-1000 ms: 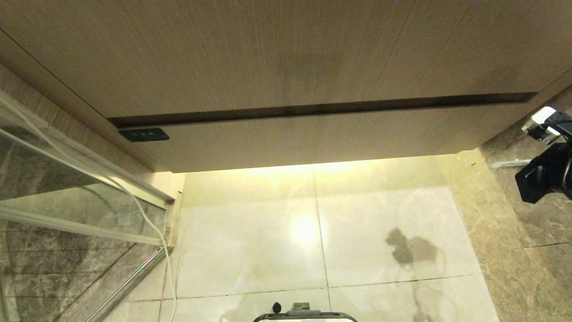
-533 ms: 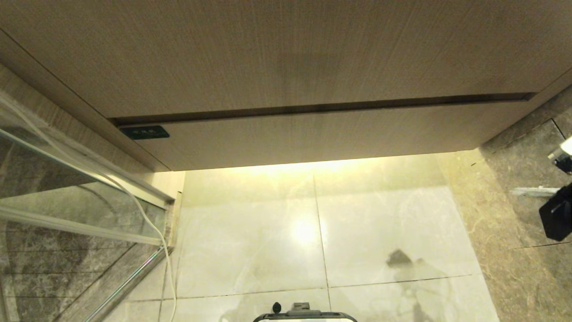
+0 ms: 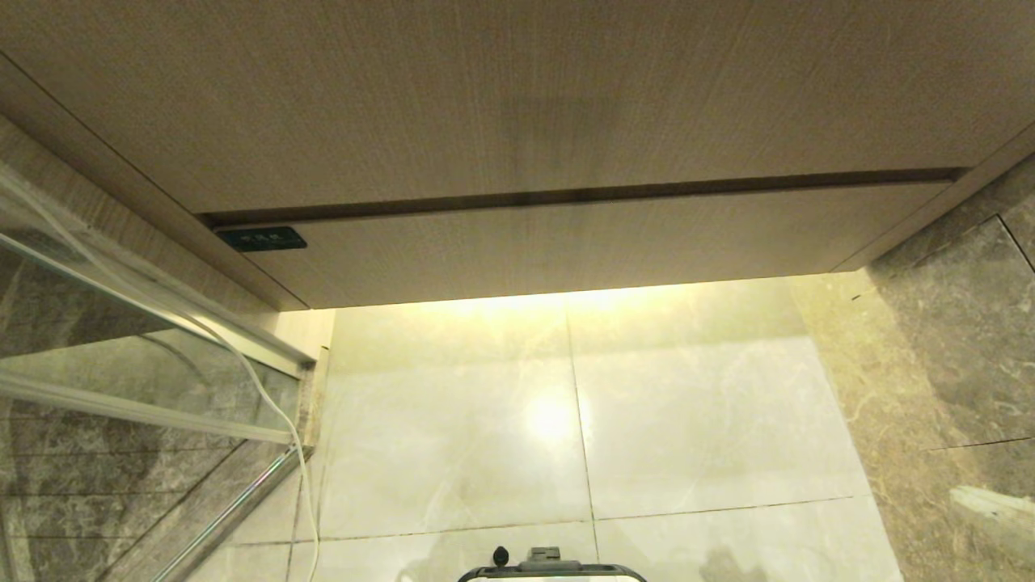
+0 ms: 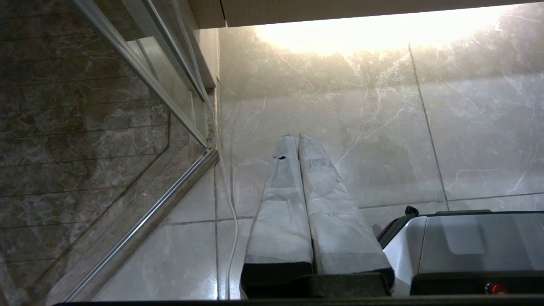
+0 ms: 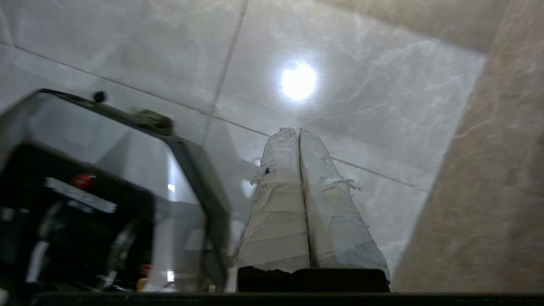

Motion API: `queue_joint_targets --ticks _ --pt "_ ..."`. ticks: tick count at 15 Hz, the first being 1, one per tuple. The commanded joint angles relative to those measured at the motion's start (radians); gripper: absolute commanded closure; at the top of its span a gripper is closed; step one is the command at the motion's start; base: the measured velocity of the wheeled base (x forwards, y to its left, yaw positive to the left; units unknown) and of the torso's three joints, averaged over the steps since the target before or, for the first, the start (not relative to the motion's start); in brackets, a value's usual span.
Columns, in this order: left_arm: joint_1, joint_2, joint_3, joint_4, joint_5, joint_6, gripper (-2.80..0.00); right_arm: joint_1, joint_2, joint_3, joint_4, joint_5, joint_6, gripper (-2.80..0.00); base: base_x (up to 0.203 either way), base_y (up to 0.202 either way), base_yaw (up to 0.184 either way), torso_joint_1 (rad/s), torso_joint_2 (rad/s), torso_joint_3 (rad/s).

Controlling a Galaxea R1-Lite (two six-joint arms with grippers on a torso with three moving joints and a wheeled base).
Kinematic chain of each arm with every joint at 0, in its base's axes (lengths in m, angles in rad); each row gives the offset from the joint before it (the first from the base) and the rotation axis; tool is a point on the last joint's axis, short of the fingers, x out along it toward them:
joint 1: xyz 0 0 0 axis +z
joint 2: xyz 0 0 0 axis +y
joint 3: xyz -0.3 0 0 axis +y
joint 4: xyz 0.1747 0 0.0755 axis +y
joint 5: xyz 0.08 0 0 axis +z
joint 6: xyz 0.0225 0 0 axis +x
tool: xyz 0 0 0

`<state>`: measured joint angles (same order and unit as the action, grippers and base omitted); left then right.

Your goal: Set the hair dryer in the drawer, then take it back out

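From the head view I see the drawer [image 3: 566, 242] pushed in flush, its flat wood front under the taller panel [image 3: 501, 97] of the same wood, with a thin dark gap between them. A small dark label [image 3: 260, 238] sits at the drawer's left end. Below it the pale floor tiles [image 3: 453, 436] catch a bright glare. At the left there is a glass partition [image 3: 121, 380] with a white cable [image 3: 267, 404] hanging down along it, and a brown stone wall [image 3: 954, 339] at the right. The hair dryer shows in none of my views, so I cannot say where it is.

Only the right gripper's fingers appear in the head view, at its lower right edge. The left gripper [image 4: 296, 137] hangs low over the floor beside the robot's base [image 4: 467, 250], its wrapped fingers pressed together on nothing. The right gripper [image 5: 298, 131] points down at the tiles too, fingers shut tight and empty (this wrist picture is smeared, so the base [image 5: 127, 191] beside it is only roughly readable).
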<state>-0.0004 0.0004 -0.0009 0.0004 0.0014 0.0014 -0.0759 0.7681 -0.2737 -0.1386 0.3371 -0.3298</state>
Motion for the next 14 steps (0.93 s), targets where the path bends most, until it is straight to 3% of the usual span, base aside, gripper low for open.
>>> queue_joint_targets --ticks 1,5,7,10,13,14 --pt "0.0 0.0 -0.001 0.0 0.0 0.0 0.0 0.069 -0.268 0.114 0.014 -0.01 0.066 0.0 0.0 0.0 0.0 0.0 0.0 0.0" --pt "0.0 0.0 0.0 0.0 0.0 0.0 0.0 0.119 -0.49 0.259 0.003 -0.042 0.198 0.0 0.0 0.0 0.0 0.0 0.0 0.0" --pt "0.0 0.0 0.0 0.0 0.0 0.0 0.0 0.096 -0.595 0.256 0.025 -0.053 0.222 0.0 0.0 0.0 0.0 0.0 0.0 0.0" --pt "0.0 0.0 0.001 0.0 0.0 0.0 0.0 0.08 -0.737 0.218 0.159 -0.083 0.249 0.0 0.0 0.0 0.0 0.0 0.0 0.0" --pt "-0.001 0.0 -0.001 0.0 0.0 0.0 0.0 0.076 -0.769 0.264 0.077 -0.33 0.247 0.0 0.0 0.0 0.0 0.0 0.0 0.0" --pt "-0.001 0.0 0.0 0.0 0.0 0.0 0.0 0.076 -0.769 0.272 0.074 -0.329 0.25 0.0 0.0 0.0 0.0 0.0 0.0 0.0"
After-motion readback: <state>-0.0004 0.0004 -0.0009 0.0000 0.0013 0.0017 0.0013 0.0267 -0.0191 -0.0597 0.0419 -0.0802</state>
